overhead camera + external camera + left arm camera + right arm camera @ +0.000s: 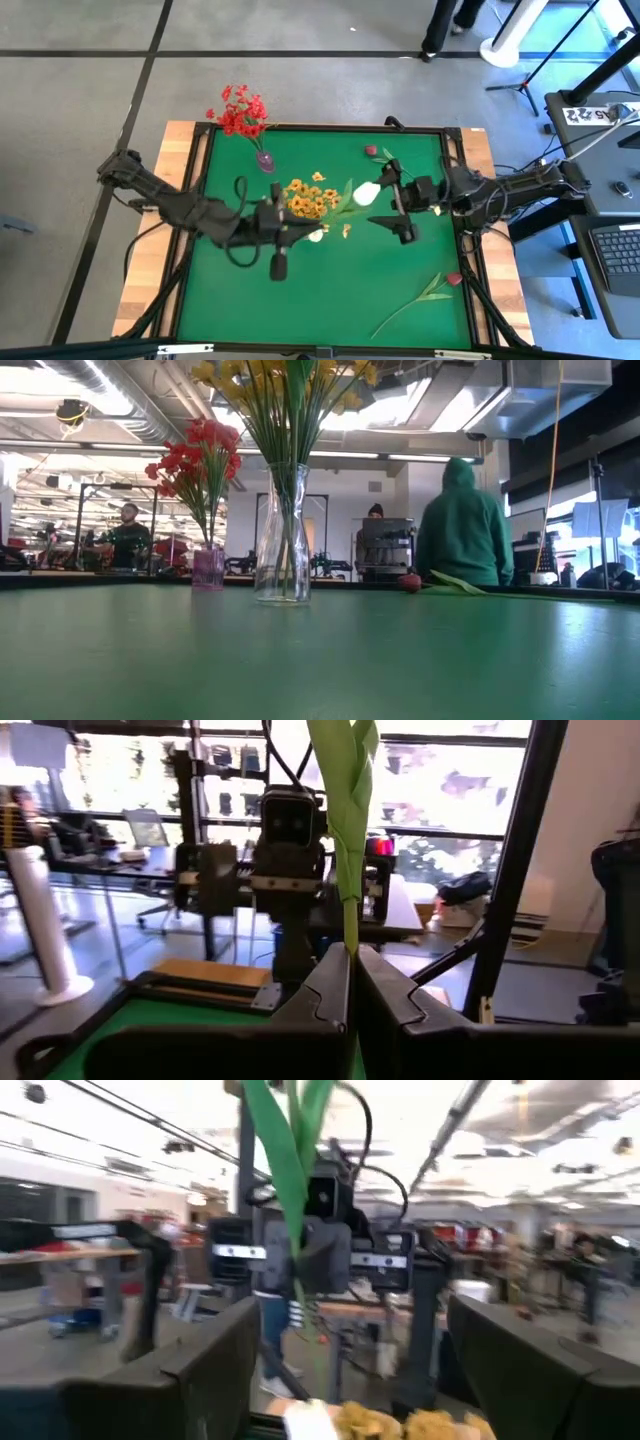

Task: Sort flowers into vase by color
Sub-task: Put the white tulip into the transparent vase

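My left gripper [306,232] is raised over the middle of the green table and shut on a white tulip; its bud [367,193] tops a green stem with leaves [345,790]. My right gripper [400,205] stands open, facing it from the right, and the bud is just in front of its fingers. Yellow-orange flowers [305,198] stand in a clear glass vase [282,540]. Red flowers [240,112] stand in a small purple vase [208,568] at the far left. Neither gripper shows in the low view. My left gripper pinches the tulip's thin green stem [350,948] between its two fingers. The fingers lie level, come from the table's left and cross the stem. The flower is lifted clear of the table; stem, leaves and bud rise above the fingers.
A dark pink rose [453,279] lies on its stem and leaf at the near right corner. Another rose bud [370,151] lies at the far edge, also seen as the red bud [410,582]. A black frame [455,200] rims the table. People stand in the room beyond.
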